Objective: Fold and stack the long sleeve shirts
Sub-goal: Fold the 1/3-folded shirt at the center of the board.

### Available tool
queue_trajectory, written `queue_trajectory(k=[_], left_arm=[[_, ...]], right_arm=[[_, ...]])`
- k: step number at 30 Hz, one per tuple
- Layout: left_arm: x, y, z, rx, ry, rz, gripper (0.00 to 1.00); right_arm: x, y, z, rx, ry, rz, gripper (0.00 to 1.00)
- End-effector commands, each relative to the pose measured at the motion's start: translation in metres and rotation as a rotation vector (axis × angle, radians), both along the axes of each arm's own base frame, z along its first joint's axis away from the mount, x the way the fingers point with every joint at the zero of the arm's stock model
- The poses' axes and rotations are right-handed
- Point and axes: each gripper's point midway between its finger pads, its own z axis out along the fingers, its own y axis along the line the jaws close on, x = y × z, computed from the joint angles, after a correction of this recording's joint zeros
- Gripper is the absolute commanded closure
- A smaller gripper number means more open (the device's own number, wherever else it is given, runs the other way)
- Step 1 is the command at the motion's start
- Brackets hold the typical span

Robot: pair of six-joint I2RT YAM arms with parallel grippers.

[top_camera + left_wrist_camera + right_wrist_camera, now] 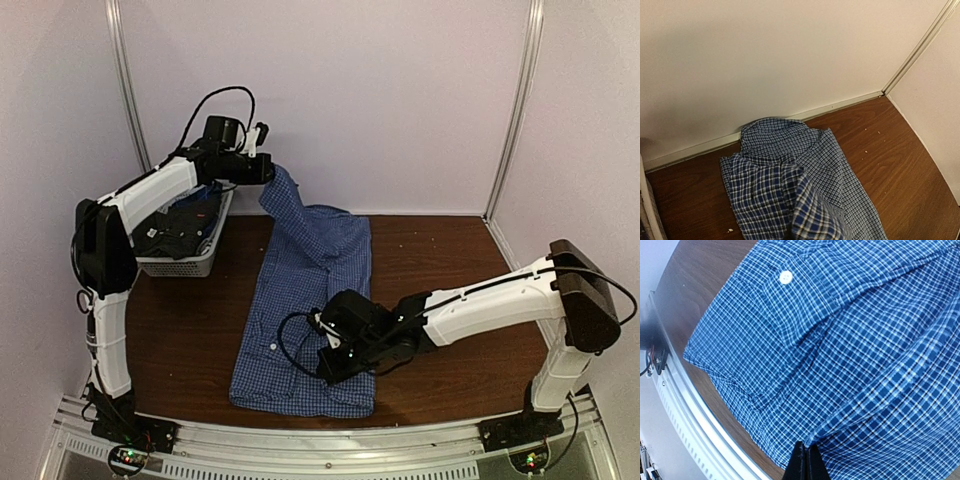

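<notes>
One long sleeve shirt [300, 300], blue-and-white checked, lies lengthwise down the middle of the brown table. My left gripper [268, 172] is shut on a part of it near the far end and holds that part lifted above the table, beside the basket. In the left wrist view the shirt [785, 165] rises toward the camera and hides the fingers. My right gripper [332, 368] is low over the near part of the shirt. In the right wrist view its black fingertips [806, 455] are pressed together on a fold of the shirt [840, 340], near a cuff with a white button [785, 277].
A white lattice basket [190, 265] holding dark garments stands at the far left of the table. White walls close the back and both sides. A metal rail [680, 405] runs along the near table edge, close to the shirt's hem.
</notes>
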Motion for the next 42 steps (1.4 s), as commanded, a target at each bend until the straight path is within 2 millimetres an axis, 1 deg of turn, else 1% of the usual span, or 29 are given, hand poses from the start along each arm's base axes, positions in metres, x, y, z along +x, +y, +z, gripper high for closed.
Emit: queue_trajectory(k=[1, 7, 14, 19, 21, 26, 28, 32, 38, 40, 42], left_arm=[[0.007, 0.0, 0.03, -0.007, -0.087, 0.016, 0.98], [0.007, 0.004, 0.047, 0.002, -0.127, 0.03, 0.98], [0.007, 0.007, 0.063, 0.003, -0.168, 0.04, 0.96], [0.008, 0.007, 0.067, 0.0, -0.179, 0.041, 0.95], [0.008, 0.006, 0.066, 0.002, -0.177, 0.039, 0.95], [0.009, 0.006, 0.064, 0.005, -0.174, 0.04, 0.95], [0.01, 0.008, 0.061, 0.015, -0.172, 0.046, 0.95], [0.011, 0.011, 0.046, 0.042, -0.148, 0.063, 0.96], [0.009, 0.014, 0.012, 0.08, -0.087, 0.068, 0.96], [0.006, 0.015, -0.004, 0.092, -0.056, 0.062, 0.96], [0.002, 0.016, -0.014, 0.098, -0.03, 0.062, 0.96]], right_arm=[[-0.001, 0.02, 0.01, 0.057, -0.001, 0.045, 1.0], [-0.001, 0.026, 0.008, 0.061, 0.006, 0.052, 1.0], [0.0, 0.034, 0.012, 0.073, 0.001, 0.062, 1.0], [0.004, 0.042, 0.019, 0.09, -0.009, 0.063, 1.0], [0.005, 0.044, 0.02, 0.094, -0.01, 0.066, 0.99], [0.004, 0.047, 0.013, 0.091, 0.003, 0.068, 0.99], [0.003, 0.047, 0.008, 0.083, 0.007, 0.069, 0.99], [0.003, 0.052, 0.002, 0.092, 0.015, 0.076, 0.99], [-0.001, 0.059, -0.005, 0.114, 0.038, 0.093, 0.98], [0.0, 0.059, -0.002, 0.12, 0.032, 0.093, 0.93], [0.003, 0.061, 0.008, 0.14, 0.02, 0.094, 0.86]])
